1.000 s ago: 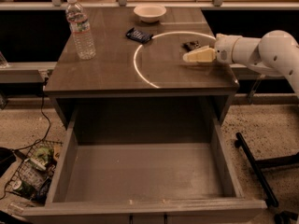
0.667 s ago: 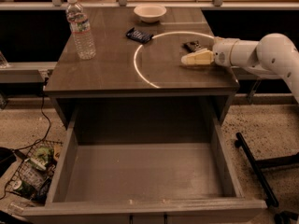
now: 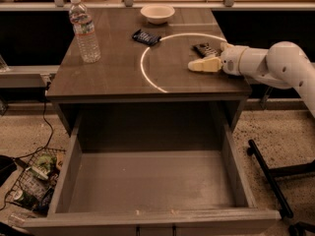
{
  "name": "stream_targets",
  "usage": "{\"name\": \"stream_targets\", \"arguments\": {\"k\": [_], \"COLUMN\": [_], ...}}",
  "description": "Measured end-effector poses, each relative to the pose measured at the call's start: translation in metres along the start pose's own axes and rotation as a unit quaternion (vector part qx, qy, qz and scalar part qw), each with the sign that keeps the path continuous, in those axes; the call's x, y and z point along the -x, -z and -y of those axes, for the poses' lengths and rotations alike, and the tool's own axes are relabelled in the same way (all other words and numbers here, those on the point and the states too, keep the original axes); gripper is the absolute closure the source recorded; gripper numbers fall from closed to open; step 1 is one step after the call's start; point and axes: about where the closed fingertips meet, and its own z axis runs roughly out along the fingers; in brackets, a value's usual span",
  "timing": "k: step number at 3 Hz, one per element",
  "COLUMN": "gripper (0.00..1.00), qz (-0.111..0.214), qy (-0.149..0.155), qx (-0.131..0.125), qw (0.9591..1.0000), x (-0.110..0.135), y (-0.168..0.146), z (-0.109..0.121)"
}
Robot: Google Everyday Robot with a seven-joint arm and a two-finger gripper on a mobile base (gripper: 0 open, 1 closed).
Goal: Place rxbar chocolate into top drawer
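Observation:
The rxbar chocolate point(image 3: 205, 48), a small black wrapper with pale lettering, lies flat on the right side of the tabletop. My gripper point(image 3: 198, 65) reaches in from the right on a white arm and sits just in front of the bar, low over the table, holding nothing that I can see. The top drawer point(image 3: 147, 181) is pulled wide open below the table's front edge. Its flat grey-brown bottom is bare.
A dark bluish wrapper with a white logo point(image 3: 146, 37) lies near the table's middle back. A water bottle point(image 3: 84, 30) stands at the back left, and a white bowl point(image 3: 157, 13) at the back. A wire basket of clutter point(image 3: 32, 181) sits on the floor at the left.
The gripper has shifted slightly left and toward the table's front. The black bar now shows behind it.

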Motion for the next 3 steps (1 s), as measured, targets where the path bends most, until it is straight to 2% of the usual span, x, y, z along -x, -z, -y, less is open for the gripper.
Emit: {"name": "stream_targets", "arguments": {"k": [3], "gripper": [0.88], "qz": [0.0], "qy": [0.0], "qx": [0.001], "qw": [1.0], "x": [0.0085], "y": [0.0018], "z": [-0.0012]}}
